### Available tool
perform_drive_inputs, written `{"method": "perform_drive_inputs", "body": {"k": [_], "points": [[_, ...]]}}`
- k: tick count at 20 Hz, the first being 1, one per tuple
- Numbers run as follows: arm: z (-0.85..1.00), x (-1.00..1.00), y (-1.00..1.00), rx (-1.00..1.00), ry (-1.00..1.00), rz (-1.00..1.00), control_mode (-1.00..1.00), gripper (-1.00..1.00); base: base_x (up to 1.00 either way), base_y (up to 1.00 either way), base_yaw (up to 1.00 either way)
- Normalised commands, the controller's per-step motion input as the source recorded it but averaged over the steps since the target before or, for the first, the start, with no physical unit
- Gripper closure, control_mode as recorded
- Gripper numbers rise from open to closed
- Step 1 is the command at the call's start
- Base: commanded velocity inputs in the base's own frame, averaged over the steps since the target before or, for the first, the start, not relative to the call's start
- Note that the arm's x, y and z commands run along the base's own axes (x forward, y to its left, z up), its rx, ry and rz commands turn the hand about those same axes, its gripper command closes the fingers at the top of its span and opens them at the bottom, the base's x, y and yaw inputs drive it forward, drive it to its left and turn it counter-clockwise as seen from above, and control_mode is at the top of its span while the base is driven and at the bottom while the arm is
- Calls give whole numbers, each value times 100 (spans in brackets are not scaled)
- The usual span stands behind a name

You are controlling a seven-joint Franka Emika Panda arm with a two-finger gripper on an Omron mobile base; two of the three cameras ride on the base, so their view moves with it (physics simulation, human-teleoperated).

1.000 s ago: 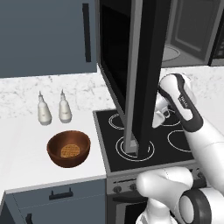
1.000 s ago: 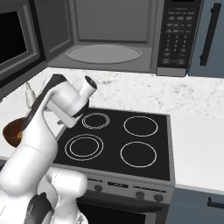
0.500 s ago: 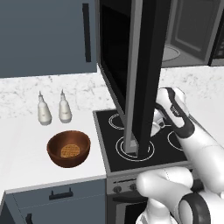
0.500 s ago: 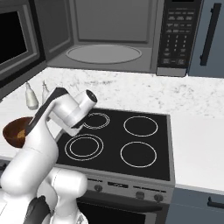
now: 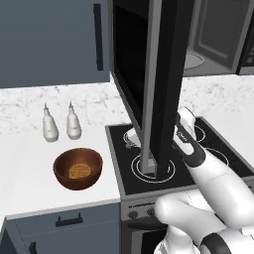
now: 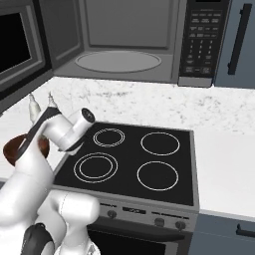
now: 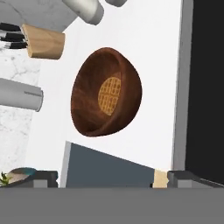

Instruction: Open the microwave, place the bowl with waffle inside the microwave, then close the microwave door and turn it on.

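Hand view shows the gripper [image 7: 105, 178] with its jaws spread wide and holding nothing, aimed at the bowl [image 7: 106, 98], which is well apart from the fingertips and carries the waffle [image 7: 109, 95] at its centre. Left base view places the bowl [image 5: 78, 168] on the white counter [image 5: 30, 173] just left of the cooktop [image 5: 124, 163], near two bottles [image 5: 60, 123]. The microwave door [image 5: 161, 84] stands swung open over the cooktop, exposing the cavity and turntable [image 6: 118, 61] of the microwave [image 6: 134, 40].

The white arm rose from the base, bent at the elbow and reached low toward the left. Its end effector [image 7: 107, 178] pointed left and partly down, jaws spread wide apart with nothing held between the two dark fingertips [image 7: 43, 177].
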Motion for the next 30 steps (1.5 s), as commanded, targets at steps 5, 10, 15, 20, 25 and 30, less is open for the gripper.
{"method": "perform_drive_inputs", "body": {"k": [5,10,15,20,25,30], "points": [[-20,45,37,0,0,0,-100,-100,0,0,0],[-15,59,6,1,1,0,-100,-100,0,0,0],[-2,38,3,2,5,0,-100,-100,0,0,0],[-11,2,17,0,6,0,-100,-100,0,0,0],[-39,2,31,0,1,0,-100,-100,0,0,0],[-55,7,12,0,0,0,-100,-100,0,0,0]]}}
